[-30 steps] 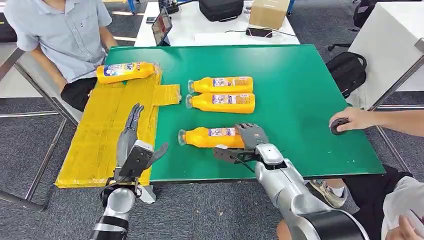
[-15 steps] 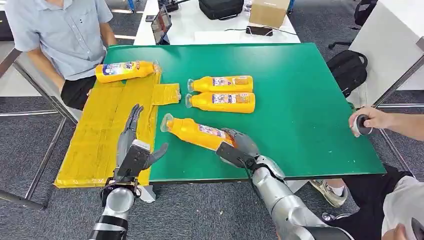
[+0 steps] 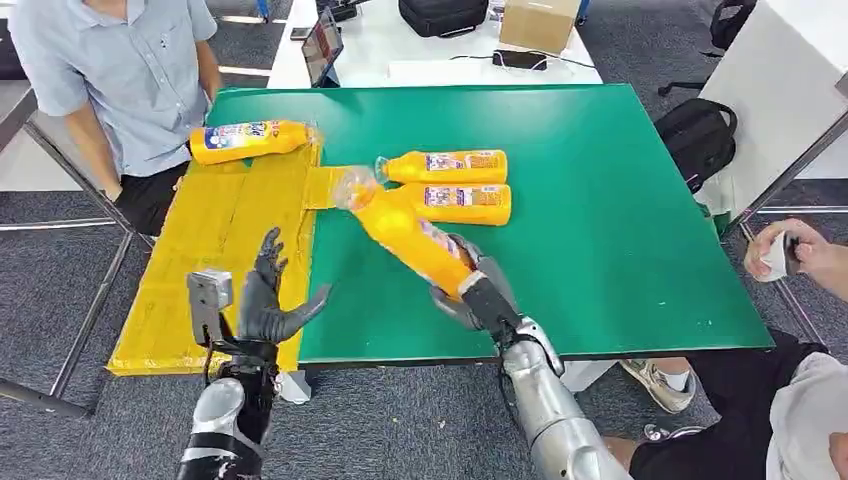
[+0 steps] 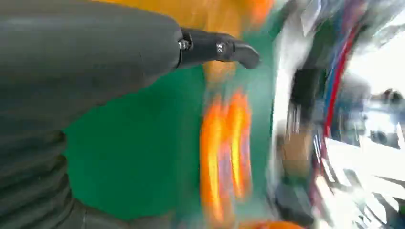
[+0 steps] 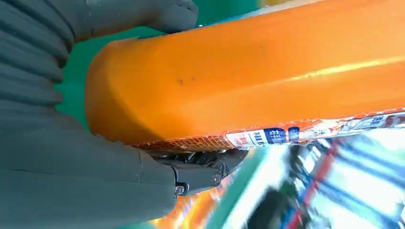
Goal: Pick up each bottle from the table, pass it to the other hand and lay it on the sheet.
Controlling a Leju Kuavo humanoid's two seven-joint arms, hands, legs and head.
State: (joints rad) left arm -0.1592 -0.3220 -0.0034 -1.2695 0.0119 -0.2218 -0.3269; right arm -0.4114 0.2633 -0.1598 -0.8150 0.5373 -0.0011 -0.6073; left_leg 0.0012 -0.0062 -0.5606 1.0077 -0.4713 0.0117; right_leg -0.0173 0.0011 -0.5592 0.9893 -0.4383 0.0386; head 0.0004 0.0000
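step: handover | our right hand (image 3: 478, 295) fingers clamped on bottle (image 3: 411, 232) base, neck tilted up off worktop (image 3: 620, 200) | left hand (image 3: 262, 300) fingers apart, empty, beside sheet (image 3: 215, 250) | next: we bring bottle btwn left fingers

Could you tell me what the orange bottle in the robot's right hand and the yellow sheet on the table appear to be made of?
The orange bottle held by the right hand looks like glossy plastic: a bright highlight runs along it, with a printed film label. The yellow sheet looks like taped film or paper, showing shiny seams and wrinkles; which one is unclear.
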